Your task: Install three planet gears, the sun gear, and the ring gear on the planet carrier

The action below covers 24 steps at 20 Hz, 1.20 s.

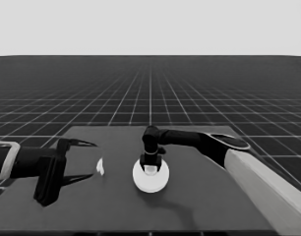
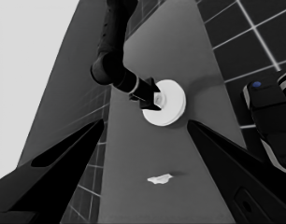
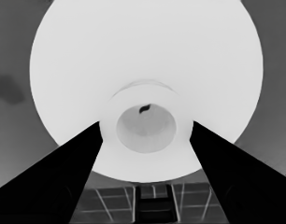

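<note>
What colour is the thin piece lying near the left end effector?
White, the thin white piece; left wrist view shows it best.

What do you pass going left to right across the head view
Left gripper waiting over the table's left end → thin white piece → larger round part with the right gripper at its centre → right arm's pale grey part.

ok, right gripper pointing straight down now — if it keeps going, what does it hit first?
The right gripper sits directly over the larger round part, fingers either side of its raised centre hub. Straight on, it would likely meet that part's top face; contact cannot be told.
</note>
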Each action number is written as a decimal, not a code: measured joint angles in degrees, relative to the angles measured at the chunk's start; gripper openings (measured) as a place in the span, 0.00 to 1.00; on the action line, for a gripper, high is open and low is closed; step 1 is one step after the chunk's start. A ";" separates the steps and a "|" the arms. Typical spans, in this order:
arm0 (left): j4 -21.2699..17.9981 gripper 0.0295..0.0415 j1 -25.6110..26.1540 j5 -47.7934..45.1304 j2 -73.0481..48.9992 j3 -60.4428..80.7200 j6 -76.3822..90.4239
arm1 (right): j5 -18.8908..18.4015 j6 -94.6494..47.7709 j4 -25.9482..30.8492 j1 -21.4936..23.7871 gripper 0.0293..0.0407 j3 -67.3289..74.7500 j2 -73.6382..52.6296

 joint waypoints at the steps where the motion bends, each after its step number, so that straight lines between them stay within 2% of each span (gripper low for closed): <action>1: 0.00 0.75 0.00 0.00 0.00 0.00 0.00 | -0.01 0.50 0.00 0.00 0.49 0.01 0.00; 24: 0.00 0.75 0.00 0.00 0.00 0.00 0.00 | -0.03 12.01 0.04 -0.48 0.49 -0.06 -0.09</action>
